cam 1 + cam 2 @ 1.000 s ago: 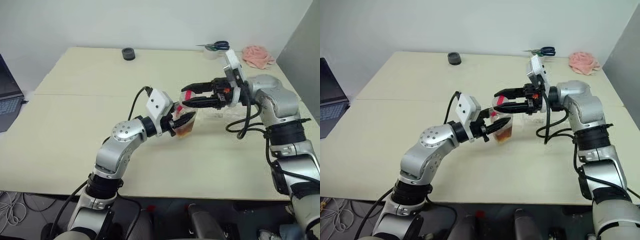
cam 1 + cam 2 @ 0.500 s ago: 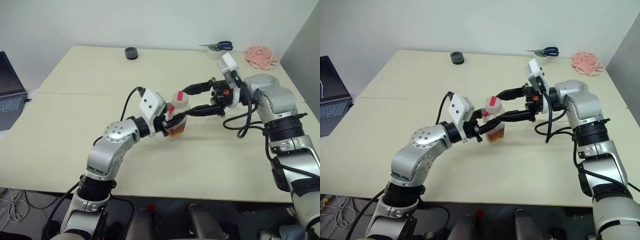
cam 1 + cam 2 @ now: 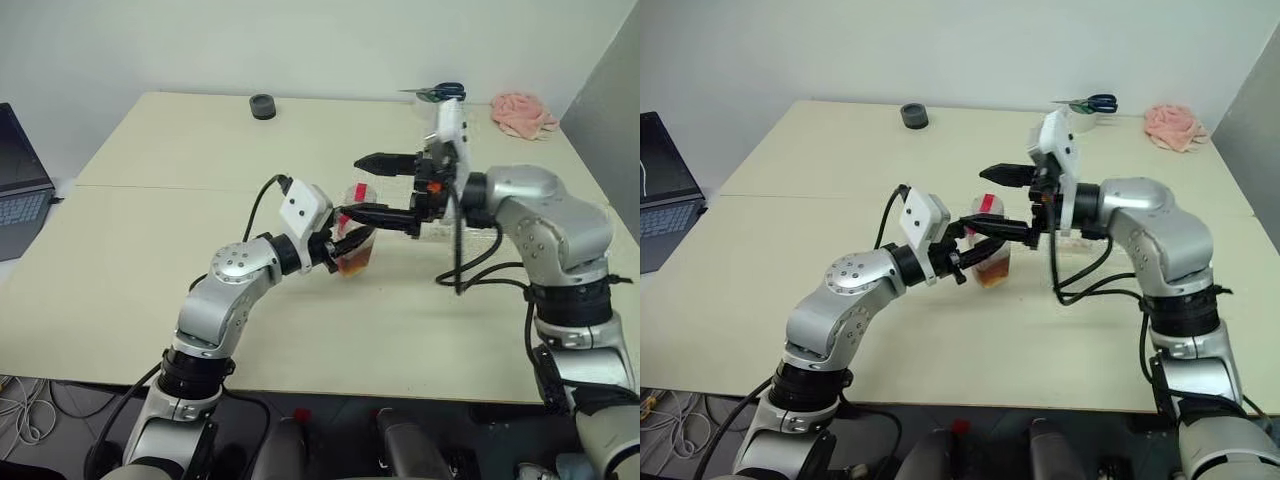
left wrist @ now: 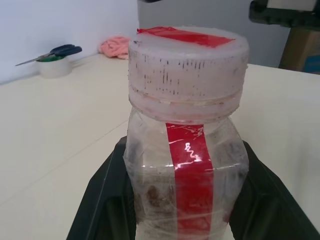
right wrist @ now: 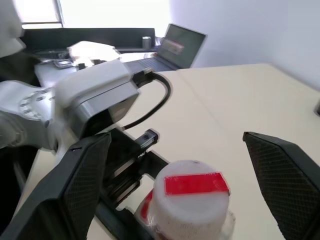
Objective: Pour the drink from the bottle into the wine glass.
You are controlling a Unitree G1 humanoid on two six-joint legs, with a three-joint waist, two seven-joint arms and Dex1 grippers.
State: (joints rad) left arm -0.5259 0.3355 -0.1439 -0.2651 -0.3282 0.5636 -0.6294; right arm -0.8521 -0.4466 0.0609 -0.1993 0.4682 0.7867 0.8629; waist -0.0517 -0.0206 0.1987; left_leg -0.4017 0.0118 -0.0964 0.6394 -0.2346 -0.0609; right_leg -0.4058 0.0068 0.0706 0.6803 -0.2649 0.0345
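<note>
Standing on the table [image 3: 150, 300]: one capped bottle [image 4: 187, 150] of amber drink [image 3: 354, 263], clenched by the level left gripper [image 3: 352, 247]. Spread wide around the cap [image 5: 192, 192], level, pointing left: right gripper [image 3: 352, 186].

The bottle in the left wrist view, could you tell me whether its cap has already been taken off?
No, the white cap with its red strip sits on the neck of the bottle.

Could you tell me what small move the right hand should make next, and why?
Probably lower it and close on the cap. The left hand grips the bottle upright, its cap is still on, and the right hand is open astride it, so uncapping likely precedes pouring.
</note>
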